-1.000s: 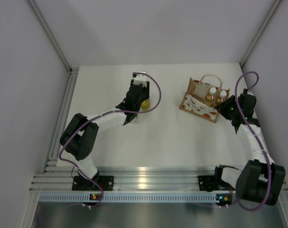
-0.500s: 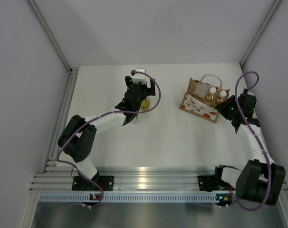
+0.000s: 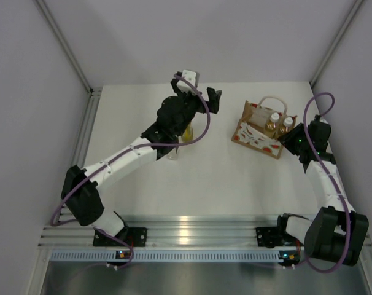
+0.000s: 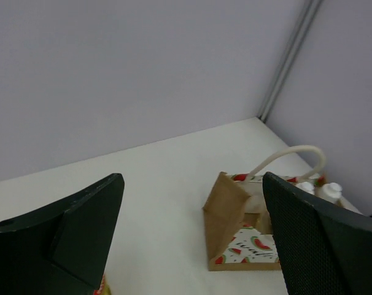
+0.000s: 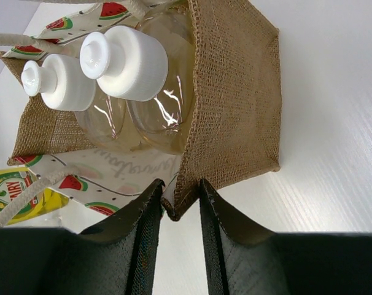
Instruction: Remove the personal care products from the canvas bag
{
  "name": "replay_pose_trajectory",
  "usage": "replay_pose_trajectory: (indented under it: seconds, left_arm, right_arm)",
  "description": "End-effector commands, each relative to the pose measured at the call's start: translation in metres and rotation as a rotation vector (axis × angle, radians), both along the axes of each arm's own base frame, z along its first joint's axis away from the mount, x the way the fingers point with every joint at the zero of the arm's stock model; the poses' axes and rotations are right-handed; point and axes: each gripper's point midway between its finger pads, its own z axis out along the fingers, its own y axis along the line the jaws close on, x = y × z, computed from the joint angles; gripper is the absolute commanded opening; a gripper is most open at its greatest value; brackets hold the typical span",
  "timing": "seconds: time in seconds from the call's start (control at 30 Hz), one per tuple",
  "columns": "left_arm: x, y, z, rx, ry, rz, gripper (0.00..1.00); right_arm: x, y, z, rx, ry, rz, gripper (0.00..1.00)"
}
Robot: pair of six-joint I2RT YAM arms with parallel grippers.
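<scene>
Our right gripper [image 5: 177, 195] pinches the right edge of the bag [image 5: 235, 104], which stands at the far right of the table [image 3: 223, 178]. Our left gripper [image 4: 192, 196] hangs spread; we should move it right to the bag, then lower it onto a white-capped bottle [image 5: 127, 61], clear of the handle [image 4: 293, 149].

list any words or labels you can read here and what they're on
canvas bag, white panel: one cursive word, too blurred to read
yellow bottle, green badge: white letters, partly hidden, not legible
white-capped bottles: no text visible
</scene>
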Motion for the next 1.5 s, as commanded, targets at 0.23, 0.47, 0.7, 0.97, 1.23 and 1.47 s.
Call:
replay_pose_trajectory:
  seconds: [0.23, 0.47, 0.7, 0.97, 1.23, 1.47]
  left_arm:
    - [-0.012, -0.127, -0.005, 0.002, 0.085, -0.391, 0.98]
    - [0.01, -0.185, -0.024, -0.007, 0.106, -0.497, 0.98]
    - [0.029, -0.213, -0.055, 0.01, 0.121, -0.493, 0.98]
    - [0.027, -0.234, -0.081, 0.018, 0.149, -0.518, 0.98]
    - [0.024, -0.251, -0.105, 0.078, 0.131, -0.473, 0.96]
    - [0.032, -0.257, -0.127, 0.106, 0.136, -0.405, 0.92]
  right_arm:
    - [0.01, -0.004, 0.022, -0.015, -0.093, -0.033, 0.3]
    - [0.009, -0.006, 0.025, 0.0, -0.102, -0.065, 0.29]
    - [0.004, -0.007, 0.019, 0.032, -0.099, -0.107, 0.29]
    - [-0.007, -0.011, 0.007, 0.036, -0.095, -0.14, 0.31]
    - [-0.002, -0.008, -0.002, 0.061, -0.077, -0.111, 0.29]
    - [-0.004, -0.009, 0.004, 0.049, -0.1, -0.117, 0.22]
